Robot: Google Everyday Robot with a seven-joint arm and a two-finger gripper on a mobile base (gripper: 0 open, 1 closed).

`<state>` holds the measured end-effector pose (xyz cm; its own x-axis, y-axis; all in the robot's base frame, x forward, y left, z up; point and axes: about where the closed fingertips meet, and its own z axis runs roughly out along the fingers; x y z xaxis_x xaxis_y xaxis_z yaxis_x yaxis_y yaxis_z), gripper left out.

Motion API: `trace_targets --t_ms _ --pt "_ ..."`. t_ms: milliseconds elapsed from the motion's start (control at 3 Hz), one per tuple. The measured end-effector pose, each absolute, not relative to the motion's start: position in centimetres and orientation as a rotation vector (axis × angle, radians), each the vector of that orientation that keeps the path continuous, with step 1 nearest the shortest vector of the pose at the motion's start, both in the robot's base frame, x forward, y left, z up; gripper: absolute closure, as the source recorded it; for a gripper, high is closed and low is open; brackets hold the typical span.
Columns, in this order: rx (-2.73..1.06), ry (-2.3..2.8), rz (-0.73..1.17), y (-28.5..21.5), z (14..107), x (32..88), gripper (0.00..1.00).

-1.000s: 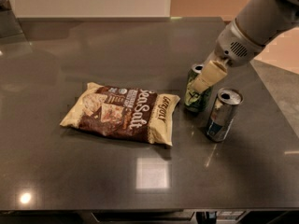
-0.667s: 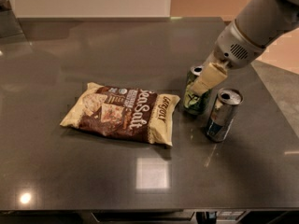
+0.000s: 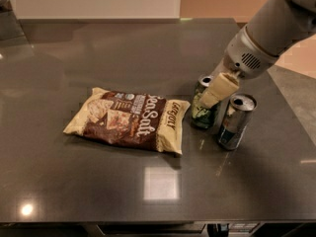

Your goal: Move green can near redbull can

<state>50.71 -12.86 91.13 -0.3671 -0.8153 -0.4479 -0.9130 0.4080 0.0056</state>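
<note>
The green can stands upright on the dark table, right of centre. The redbull can, silver with a blue lower part, stands upright just to its right, a small gap between them. My gripper comes down from the upper right on the grey arm and sits at the green can's upper part. Its cream-coloured tip covers the can's upper right side. That part of the green can is hidden behind the gripper.
A brown and cream chip bag lies flat on the table left of the green can, its right end close to the can. The table's right edge runs just beyond the redbull can. A pale wall stands behind the table.
</note>
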Motion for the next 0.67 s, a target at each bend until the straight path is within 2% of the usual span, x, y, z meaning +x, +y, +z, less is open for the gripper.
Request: trace_targets --t_ms 333,667 --pt "-1.486 2.292 0.356 -12.76 91.18 50.71 0.0" --pt "-1.486 2.292 0.356 -12.76 91.19 50.71 0.0"
